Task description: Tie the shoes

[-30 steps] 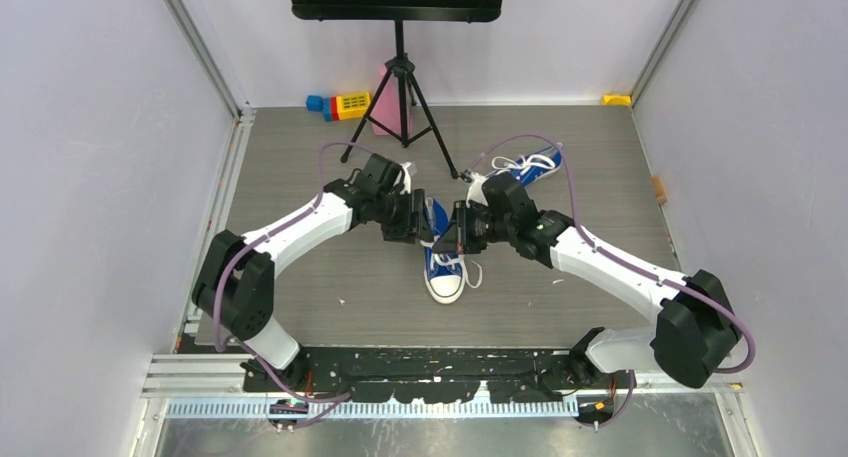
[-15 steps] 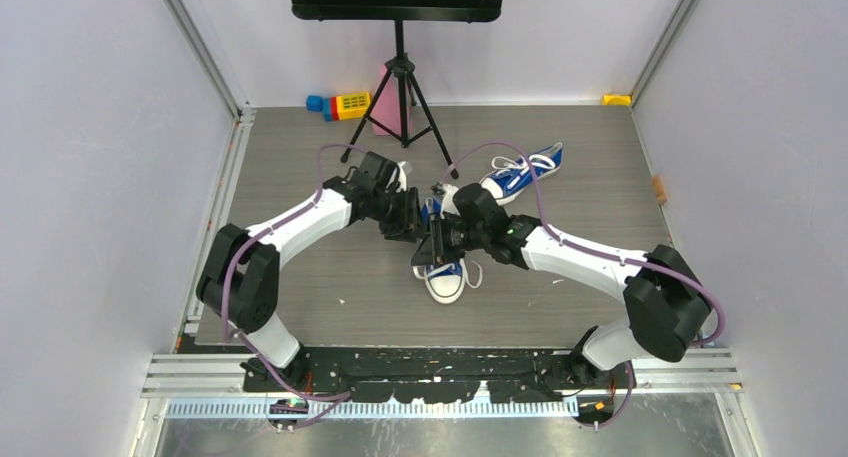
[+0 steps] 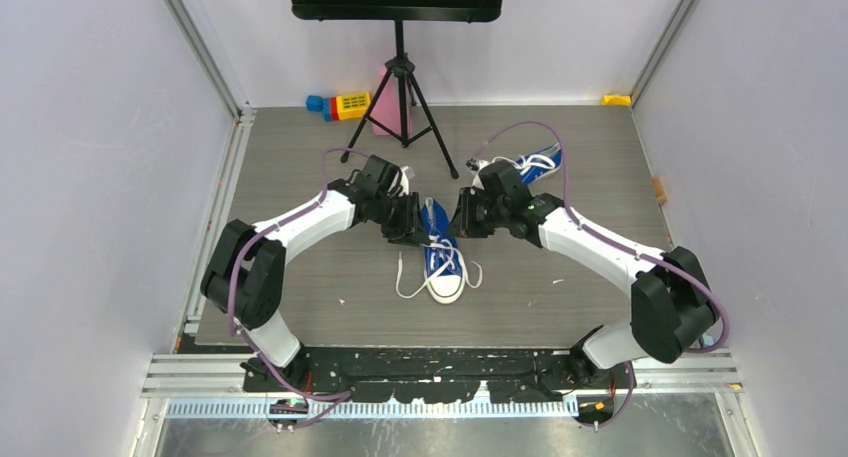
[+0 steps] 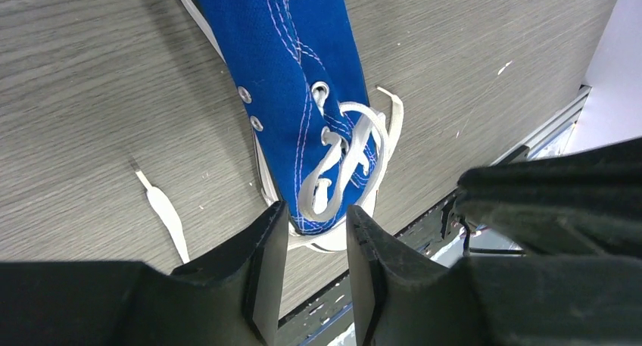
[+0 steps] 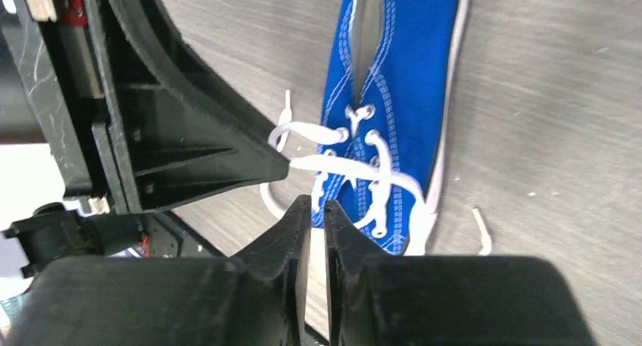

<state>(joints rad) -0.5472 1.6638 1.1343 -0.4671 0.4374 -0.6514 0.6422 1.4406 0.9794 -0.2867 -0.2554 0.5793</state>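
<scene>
the right gripper (image 5: 316,208) fills the near edge, its two black fingers (image 5: 288,240) side by side with only a narrow slit between them and nothing in the slit. just past their tips lies a blue canvas sneaker (image 5: 401,73) on the grey wood-grain table (image 5: 545,96), lengthwise, with its white sole rim showing beside the fingers. its white laces (image 5: 378,153) cross loosely over the eyelets, untied. two strands run left to the pointed tip of the left gripper (image 5: 257,160), a black wedge on the left; whether it pinches them cannot be told. a loose lace end (image 5: 480,226) lies on the table just right of the sneaker.
</scene>
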